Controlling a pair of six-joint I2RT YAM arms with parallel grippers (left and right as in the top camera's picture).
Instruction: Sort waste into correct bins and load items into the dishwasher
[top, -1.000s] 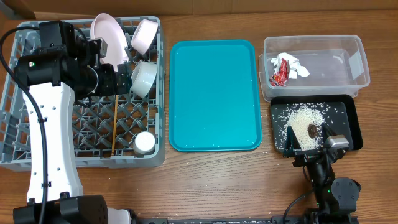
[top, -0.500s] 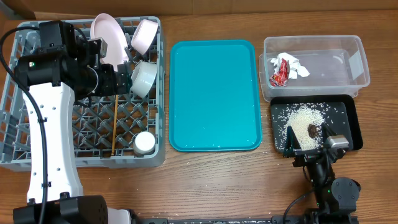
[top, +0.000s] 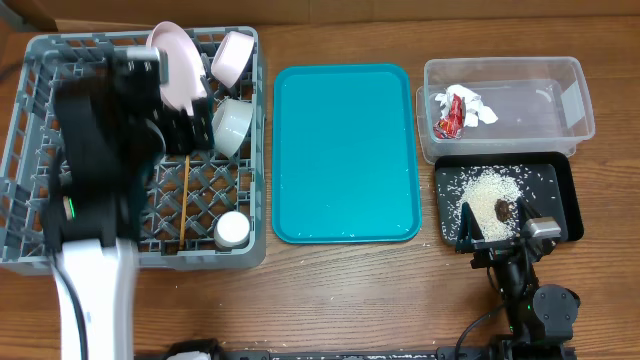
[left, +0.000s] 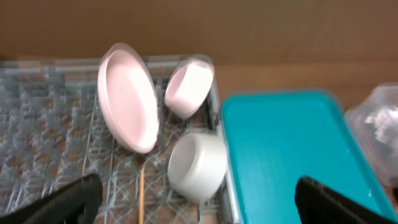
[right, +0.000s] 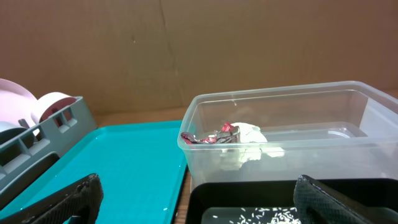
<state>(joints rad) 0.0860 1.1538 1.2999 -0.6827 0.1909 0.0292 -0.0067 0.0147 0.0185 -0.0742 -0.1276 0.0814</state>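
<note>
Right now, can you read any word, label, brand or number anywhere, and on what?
No readable text in any view.
On the red-and-white wrapper in the clear tub, any print is too small and crumpled to read.
The pale patch on the tub's right wall is too blurred to tell if it is a label.

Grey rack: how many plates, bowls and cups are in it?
Plates: 1, the pink-white plate
Bowls: 2, the pink bowl and the white bowl
Cups: 1, the white cup
Total: 4 in the grey rack
</note>
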